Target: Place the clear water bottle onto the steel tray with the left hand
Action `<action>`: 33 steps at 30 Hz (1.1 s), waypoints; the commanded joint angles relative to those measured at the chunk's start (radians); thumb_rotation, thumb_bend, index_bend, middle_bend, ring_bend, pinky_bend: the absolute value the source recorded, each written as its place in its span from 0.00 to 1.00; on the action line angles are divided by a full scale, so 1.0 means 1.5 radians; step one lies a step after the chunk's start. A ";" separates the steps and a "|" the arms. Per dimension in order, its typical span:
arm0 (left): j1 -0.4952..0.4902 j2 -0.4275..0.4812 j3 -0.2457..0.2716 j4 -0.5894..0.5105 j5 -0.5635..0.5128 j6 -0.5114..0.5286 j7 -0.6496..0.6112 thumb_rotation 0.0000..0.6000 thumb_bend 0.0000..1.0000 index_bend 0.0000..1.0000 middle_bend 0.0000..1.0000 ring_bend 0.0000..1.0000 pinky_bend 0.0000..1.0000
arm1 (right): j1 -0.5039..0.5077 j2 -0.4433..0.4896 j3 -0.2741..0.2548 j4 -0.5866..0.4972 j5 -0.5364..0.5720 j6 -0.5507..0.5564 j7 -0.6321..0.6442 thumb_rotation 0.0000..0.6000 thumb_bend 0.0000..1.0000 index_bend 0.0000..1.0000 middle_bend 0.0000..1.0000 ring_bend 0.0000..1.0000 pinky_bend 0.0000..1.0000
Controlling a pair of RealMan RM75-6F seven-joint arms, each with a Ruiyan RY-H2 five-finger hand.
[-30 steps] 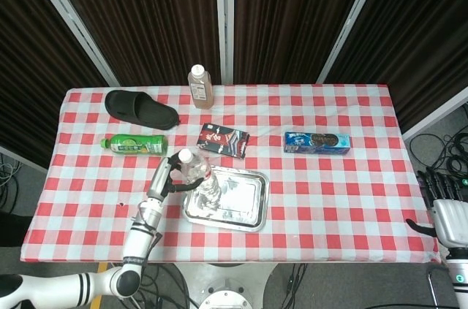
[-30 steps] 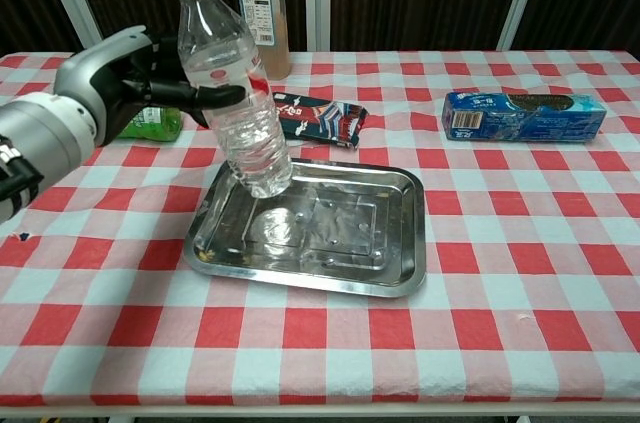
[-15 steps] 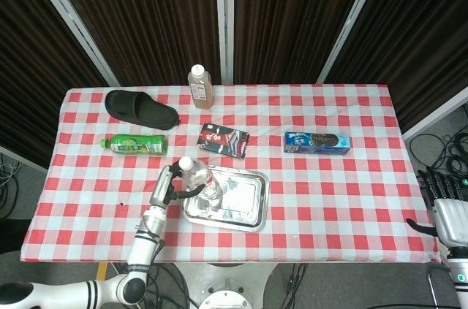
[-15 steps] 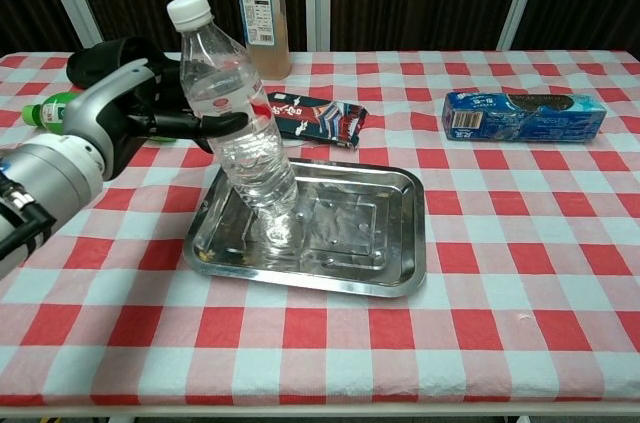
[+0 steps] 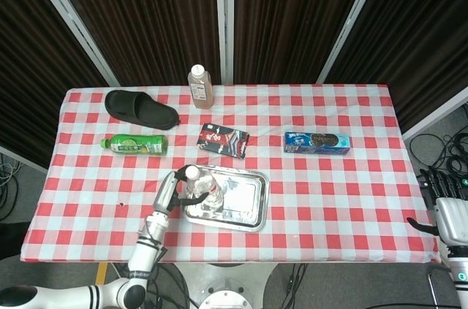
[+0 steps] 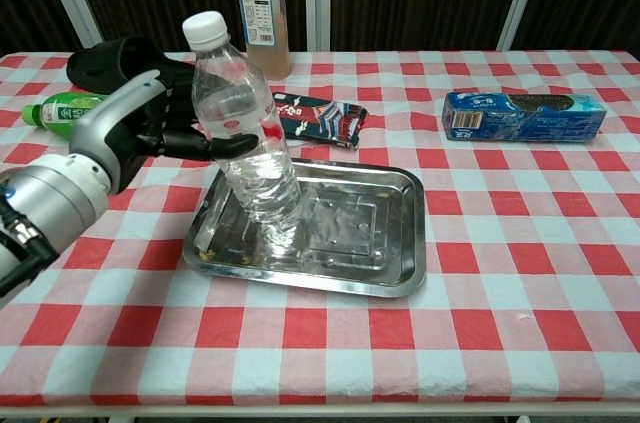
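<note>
The clear water bottle with a white cap stands on the left part of the steel tray, leaning slightly left. My left hand grips it around the middle from the left. From above, the bottle and left hand sit at the left end of the tray. My right hand hangs at the far right, off the table edge, holding nothing, with its fingers spread.
A green bottle and black slipper lie left of my arm. A tea bottle stands at the back. A dark snack packet lies just behind the tray, a blue biscuit box to the right.
The left hand has lowered the bottle from above the tray until its base rests on the tray's left part. The arm moved toward the tray.
</note>
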 commanded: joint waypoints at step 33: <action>-0.021 0.082 -0.037 -0.163 0.063 -0.014 0.055 1.00 0.02 0.18 0.27 0.20 0.22 | -0.002 0.006 0.005 -0.013 0.002 0.005 0.003 1.00 0.02 0.00 0.00 0.00 0.00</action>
